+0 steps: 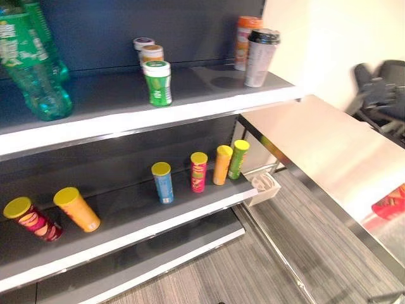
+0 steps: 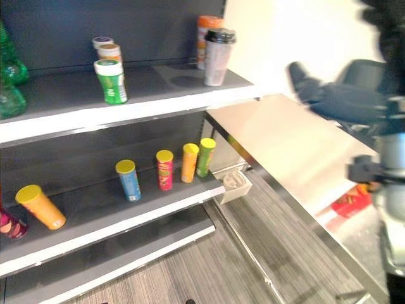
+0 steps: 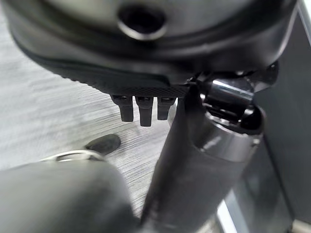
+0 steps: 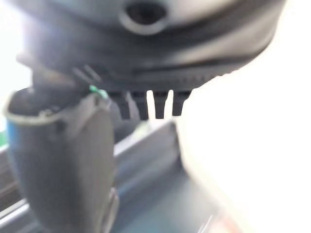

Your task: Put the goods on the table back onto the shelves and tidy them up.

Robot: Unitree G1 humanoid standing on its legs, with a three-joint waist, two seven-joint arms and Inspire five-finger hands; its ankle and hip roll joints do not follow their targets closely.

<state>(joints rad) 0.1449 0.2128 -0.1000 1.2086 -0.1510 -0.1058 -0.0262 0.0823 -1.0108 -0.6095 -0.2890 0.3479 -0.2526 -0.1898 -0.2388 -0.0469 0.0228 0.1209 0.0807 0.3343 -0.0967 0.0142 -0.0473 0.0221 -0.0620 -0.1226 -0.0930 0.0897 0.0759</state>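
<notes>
A red snack pack (image 1: 392,204) lies on the pale table (image 1: 329,145), near its right side. The shelves (image 1: 126,101) stand to the left. On the top board are green bottles (image 1: 38,69), small jars (image 1: 157,82) and two cups (image 1: 261,57). The middle board (image 1: 133,215) carries several chip cans (image 1: 199,171); two more cans (image 1: 76,209) stand at its left end. My right hand (image 2: 332,100) hovers over the table's far part, open and empty, its fingers (image 4: 150,104) straight. My left hand (image 3: 141,109) hangs low over the floor, open, holding nothing.
A small white holder (image 1: 264,185) sits between the shelf unit and the table. A dark office chair (image 1: 389,79) stands behind the table's far right corner. A lower shelf board (image 1: 158,259) juts out near the grey floor (image 1: 253,266).
</notes>
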